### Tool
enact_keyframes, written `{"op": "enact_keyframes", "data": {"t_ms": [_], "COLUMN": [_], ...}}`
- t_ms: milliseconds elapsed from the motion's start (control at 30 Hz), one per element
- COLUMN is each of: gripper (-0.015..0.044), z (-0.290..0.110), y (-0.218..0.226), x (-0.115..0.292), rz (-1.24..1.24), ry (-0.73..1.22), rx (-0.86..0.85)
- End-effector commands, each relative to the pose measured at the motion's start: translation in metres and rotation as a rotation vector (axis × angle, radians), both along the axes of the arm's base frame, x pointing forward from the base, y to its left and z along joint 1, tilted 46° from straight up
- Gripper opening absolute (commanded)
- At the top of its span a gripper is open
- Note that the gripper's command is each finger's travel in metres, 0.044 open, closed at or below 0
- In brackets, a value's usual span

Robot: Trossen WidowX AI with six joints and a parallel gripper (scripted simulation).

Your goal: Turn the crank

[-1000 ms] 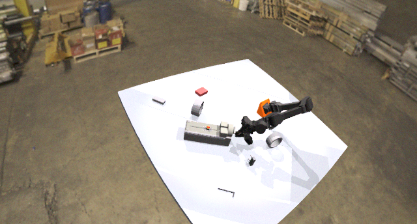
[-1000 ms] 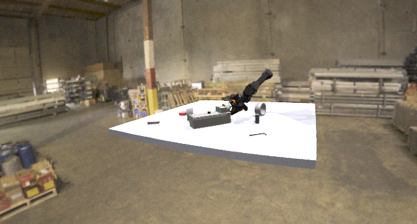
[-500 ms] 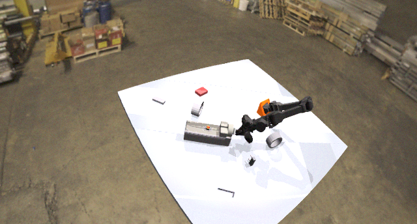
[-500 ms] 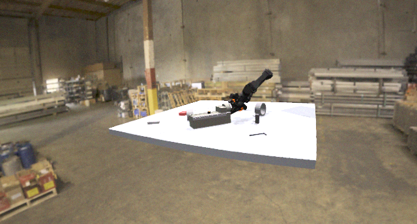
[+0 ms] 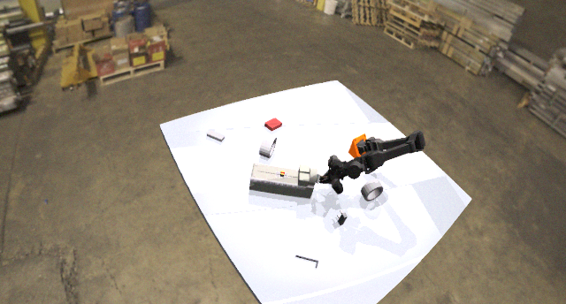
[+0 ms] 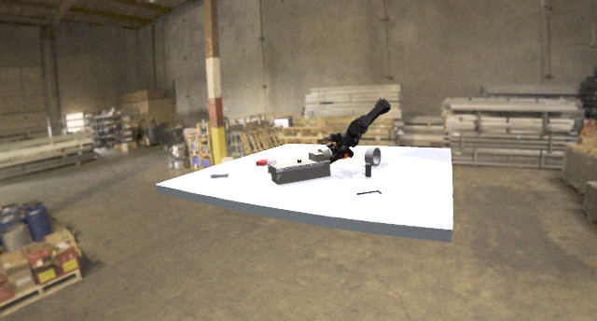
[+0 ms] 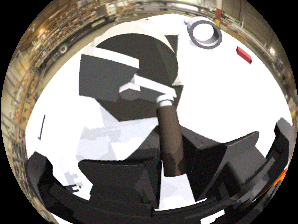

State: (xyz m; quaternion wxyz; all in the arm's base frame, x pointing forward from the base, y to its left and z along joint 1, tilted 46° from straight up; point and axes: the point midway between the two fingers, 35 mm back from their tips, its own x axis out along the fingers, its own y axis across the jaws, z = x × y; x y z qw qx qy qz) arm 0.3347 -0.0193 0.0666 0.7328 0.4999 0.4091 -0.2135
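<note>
The machine (image 5: 283,186) (image 6: 303,173) is a long grey box with a housing at its right end in the top view. A small red and yellow pointer piece (image 5: 282,174) sits on its top; the pointer is too small to tell whether it is level with the brass marks. The crank arm (image 7: 152,87) runs from its hub to a dark brown handle (image 7: 171,142) in the wrist view. My gripper (image 7: 166,128) (image 5: 322,179) is shut on the handle, at the machine's right end in the top view. The fingers hide part of the handle's sides.
A grey ring (image 5: 268,148) (image 7: 205,34) and a red block (image 5: 273,124) (image 7: 244,54) are behind the machine. A second ring (image 5: 372,191) (image 6: 372,157), a small black part (image 5: 341,217) and a hex key (image 5: 307,261) are right and front. A grey block (image 5: 216,135) is back left.
</note>
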Motion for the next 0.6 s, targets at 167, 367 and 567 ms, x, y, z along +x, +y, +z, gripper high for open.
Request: {"op": "enact_keyframes", "data": {"t_ms": [167,367,567], "gripper": [0.0,0.0105,0.0263], "z": [0.0,0.0,0.0], "y": [0.0,0.0,0.0], "x": [0.0,0.0,0.0], "rz": [0.0,0.0,0.0], "ry": [0.0,0.0,0.0], "rx": [0.0,0.0,0.0]}}
